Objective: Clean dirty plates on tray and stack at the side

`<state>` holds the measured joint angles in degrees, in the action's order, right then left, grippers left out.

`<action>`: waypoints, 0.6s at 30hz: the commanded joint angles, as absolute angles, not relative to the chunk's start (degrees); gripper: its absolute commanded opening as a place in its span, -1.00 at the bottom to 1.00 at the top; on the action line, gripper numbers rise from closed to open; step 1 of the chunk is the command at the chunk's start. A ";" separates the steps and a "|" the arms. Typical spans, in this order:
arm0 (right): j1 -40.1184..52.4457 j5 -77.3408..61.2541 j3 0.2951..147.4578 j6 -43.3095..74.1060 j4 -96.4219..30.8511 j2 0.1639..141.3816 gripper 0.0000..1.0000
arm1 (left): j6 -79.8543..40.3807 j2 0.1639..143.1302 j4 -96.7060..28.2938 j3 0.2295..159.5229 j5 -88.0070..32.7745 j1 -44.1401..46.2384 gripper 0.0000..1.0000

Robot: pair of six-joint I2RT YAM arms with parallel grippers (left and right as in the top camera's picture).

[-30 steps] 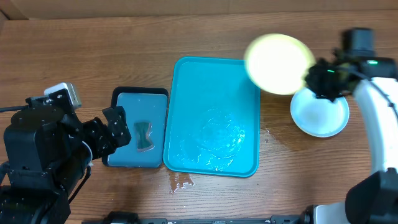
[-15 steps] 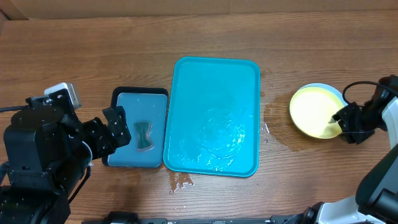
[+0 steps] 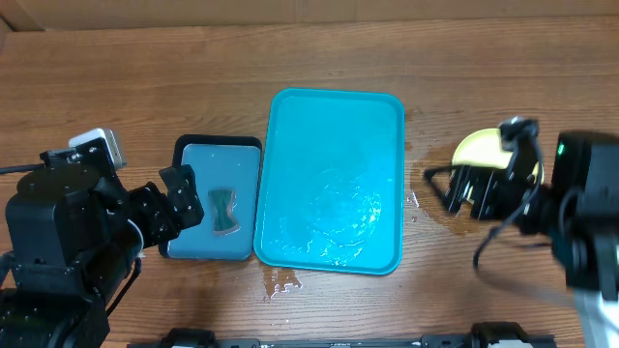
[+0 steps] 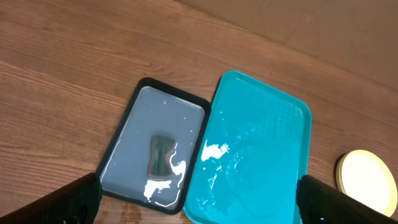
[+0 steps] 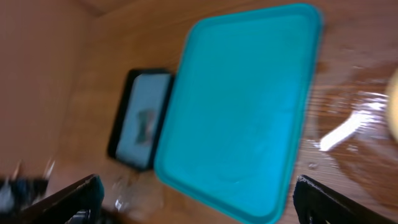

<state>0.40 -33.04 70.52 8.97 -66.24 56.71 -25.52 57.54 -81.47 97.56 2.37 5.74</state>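
The teal tray lies wet and bare of plates in the middle of the table; it also shows as the tray and, blurred, the tray. A yellow-green plate sits right of it, mostly hidden under my right arm, and shows whole only as the plate. My right gripper hovers open over that plate's near-left edge with nothing between its fingers. My left gripper stands open and empty at the left, its fingers wide apart.
A smaller black-rimmed tray holding water and a dark sponge sits left of the teal tray. Water puddles lie on the wood in front of the tray and by its right side.
My right gripper carried the yellow-green plate from above the tray's far right corner down onto the plate at the right, let go and opened. The left arm stayed still.
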 commanded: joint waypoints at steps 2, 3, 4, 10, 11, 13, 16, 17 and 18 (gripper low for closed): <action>8.21 -34.68 71.50 7.44 -66.35 51.00 0.99 | -25.74 57.63 -81.43 98.45 3.11 5.61 1.00; 8.88 -34.63 71.50 7.42 -66.41 50.39 0.99 | -25.71 57.63 -81.43 98.45 3.11 5.61 0.99; 9.37 -34.61 71.50 7.42 -66.37 49.71 0.99 | -25.74 57.63 -81.43 98.45 3.11 5.61 1.00; 9.26 -23.40 71.48 6.98 -66.08 48.86 0.99 | -25.71 57.63 -81.43 98.45 3.11 5.61 1.00; 9.26 -21.04 71.46 6.98 -65.73 48.86 0.99 | -25.71 57.63 -81.43 98.45 3.11 5.61 1.00; 9.47 -14.11 69.82 6.94 -60.88 47.75 0.99 | -25.71 57.63 -81.43 98.45 3.11 5.61 1.00; 9.21 -10.04 64.10 5.43 -51.51 42.65 0.99 | -25.71 57.63 -81.43 98.45 3.11 5.61 0.99; 8.97 -9.89 61.60 4.58 -48.58 40.56 0.99 | -25.74 57.63 -81.43 98.45 3.11 5.61 1.00; 8.54 -9.87 58.35 4.08 -45.01 37.82 0.99 | -25.74 57.63 -81.43 98.45 3.11 5.61 0.99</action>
<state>9.08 -15.81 65.12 6.74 -50.46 44.88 -25.52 57.56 -81.49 97.56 2.37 5.74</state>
